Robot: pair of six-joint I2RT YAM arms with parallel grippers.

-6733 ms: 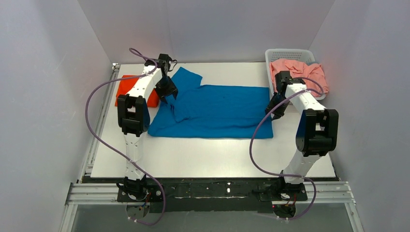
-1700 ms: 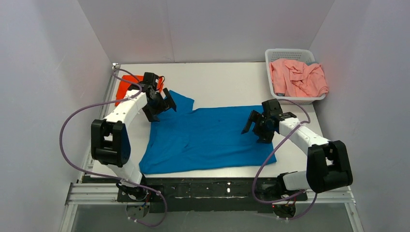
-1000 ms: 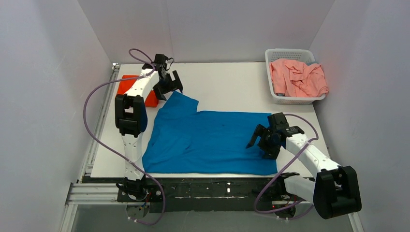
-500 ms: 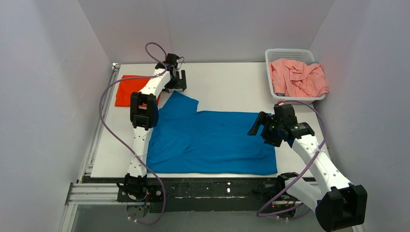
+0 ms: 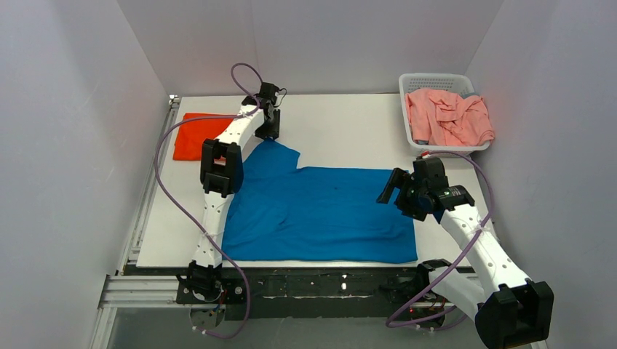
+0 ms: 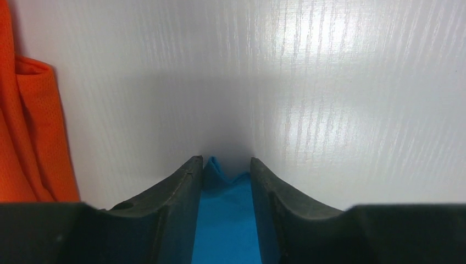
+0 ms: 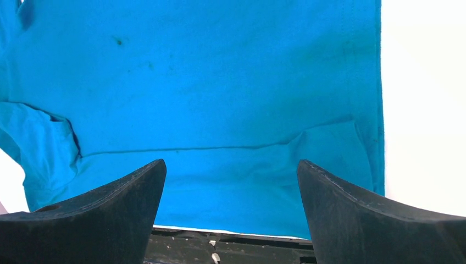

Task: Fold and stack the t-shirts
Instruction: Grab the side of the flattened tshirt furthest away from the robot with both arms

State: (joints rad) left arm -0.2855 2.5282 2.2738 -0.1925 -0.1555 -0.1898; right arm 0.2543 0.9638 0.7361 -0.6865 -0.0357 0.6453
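1. The blue t-shirt (image 5: 320,211) was a bright, plain blue with a few small dark specks.
2. The orange-red t-shirt (image 5: 195,136), at 10 o'clock, showed a fine mesh weave.
3. The salmon-pink t-shirt (image 5: 447,116), at 2 o'clock, was pale and plain.
4. The basket (image 5: 436,78) was white lattice.
5. The bench (image 5: 349,123) was white and faintly streaked.
6. The arms (image 5: 486,253) were white with black joints, and the cables (image 5: 157,161) were purple.
7. The left end effector (image 6: 226,168) and the right end effector (image 7: 231,168) were black.
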